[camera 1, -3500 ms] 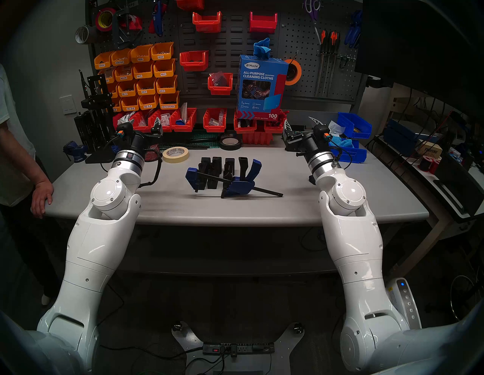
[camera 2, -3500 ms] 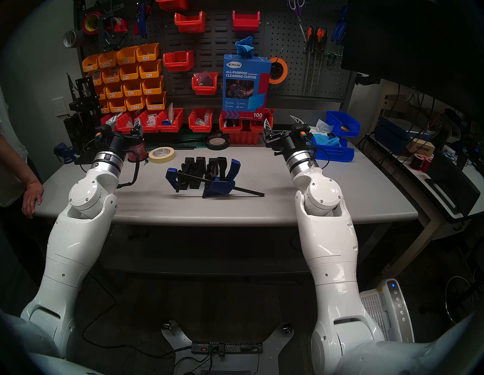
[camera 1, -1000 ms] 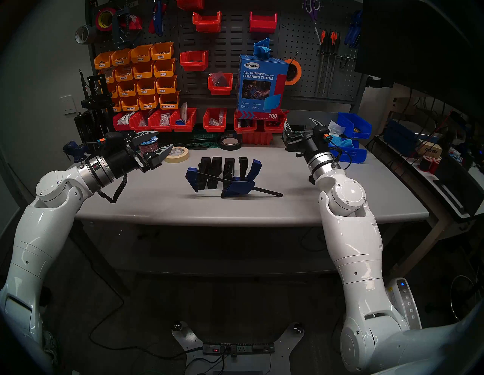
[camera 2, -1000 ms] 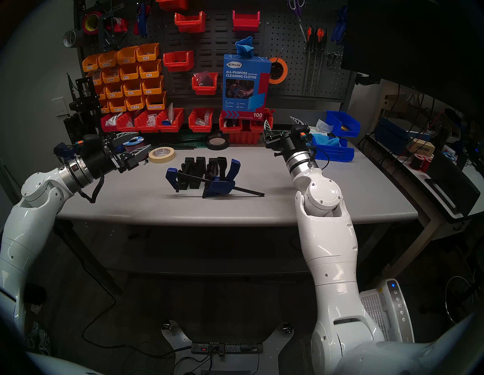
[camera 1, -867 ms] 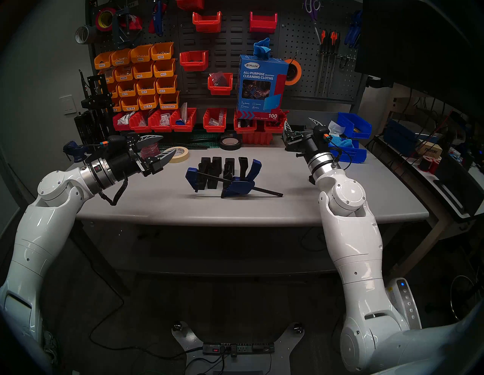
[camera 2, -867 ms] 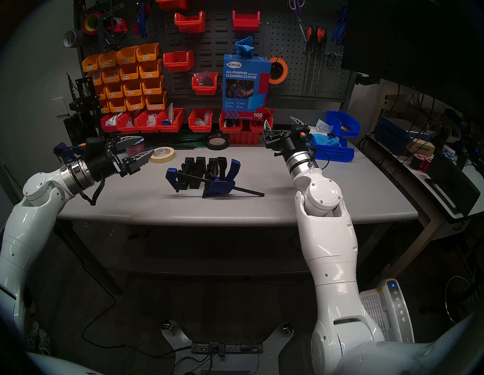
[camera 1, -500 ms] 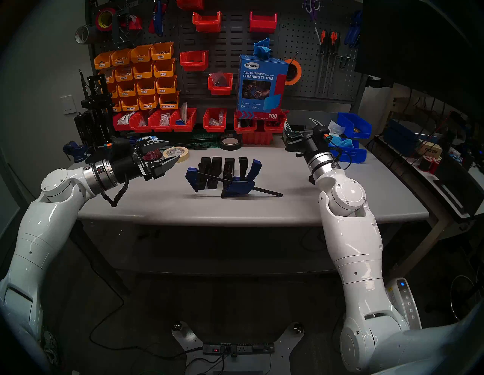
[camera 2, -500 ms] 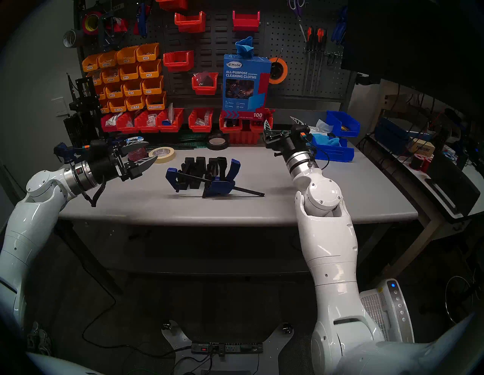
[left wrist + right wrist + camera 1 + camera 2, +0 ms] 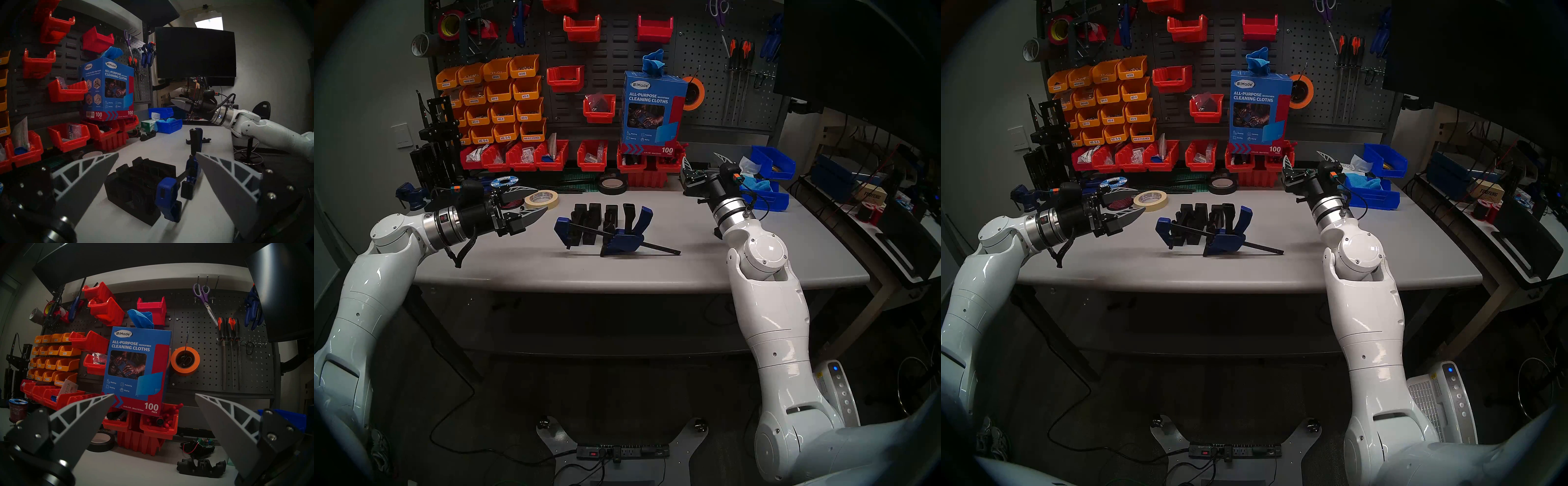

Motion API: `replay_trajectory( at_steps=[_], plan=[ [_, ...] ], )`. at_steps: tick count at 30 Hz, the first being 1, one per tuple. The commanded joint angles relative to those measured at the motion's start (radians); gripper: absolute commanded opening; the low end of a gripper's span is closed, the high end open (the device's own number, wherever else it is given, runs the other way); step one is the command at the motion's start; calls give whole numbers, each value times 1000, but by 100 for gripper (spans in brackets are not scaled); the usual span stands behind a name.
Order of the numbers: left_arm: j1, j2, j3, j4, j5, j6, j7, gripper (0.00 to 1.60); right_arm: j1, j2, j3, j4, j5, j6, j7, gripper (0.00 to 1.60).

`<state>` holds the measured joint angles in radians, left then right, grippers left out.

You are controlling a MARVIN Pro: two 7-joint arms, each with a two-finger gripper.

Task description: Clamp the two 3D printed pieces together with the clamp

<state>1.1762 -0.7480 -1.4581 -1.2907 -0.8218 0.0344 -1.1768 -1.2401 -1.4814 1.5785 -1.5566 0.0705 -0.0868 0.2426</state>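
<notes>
Dim workshop, pegboard wall point(image 9: 612, 51) of red and orange bins behind a grey table point(image 9: 653, 271). Mid-table, two 3D printed pieces point(image 9: 599, 219) side by side, posts upright, lower parts hidden by the clamp point(image 9: 619, 237). Clamp bar lying left-right, angled nearer toward the right, handle up. Left gripper point(image 9: 538, 201) level, spread wide and empty, aimed right at the pieces, near but apart. Right gripper point(image 9: 704, 161) far right, parted, empty, facing the wall.

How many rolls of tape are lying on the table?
2: a cream masking tape roll near the left gripper, and a black tape roll by the red bins. Others may be hidden.
</notes>
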Motion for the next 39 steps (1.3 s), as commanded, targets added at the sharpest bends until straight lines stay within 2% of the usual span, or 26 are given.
replay_trajectory(
  at_steps=[1, 9, 16, 39],
  plan=[
    [-106, -38, 13, 23, 11, -25, -28, 160, 27, 0, -1, -33, 1, -7, 2, 160],
    [-175, -63, 70, 89, 19, -20, -97, 160, 27, 0, -1, -33, 1, -7, 2, 160],
    [-206, -72, 107, 138, 32, -23, -150, 160, 27, 0, -1, -34, 1, -7, 2, 160],
    [-225, -105, 153, 229, 83, -68, -199, 160, 27, 0, -1, -35, 0, -5, 2, 160]
  ],
)
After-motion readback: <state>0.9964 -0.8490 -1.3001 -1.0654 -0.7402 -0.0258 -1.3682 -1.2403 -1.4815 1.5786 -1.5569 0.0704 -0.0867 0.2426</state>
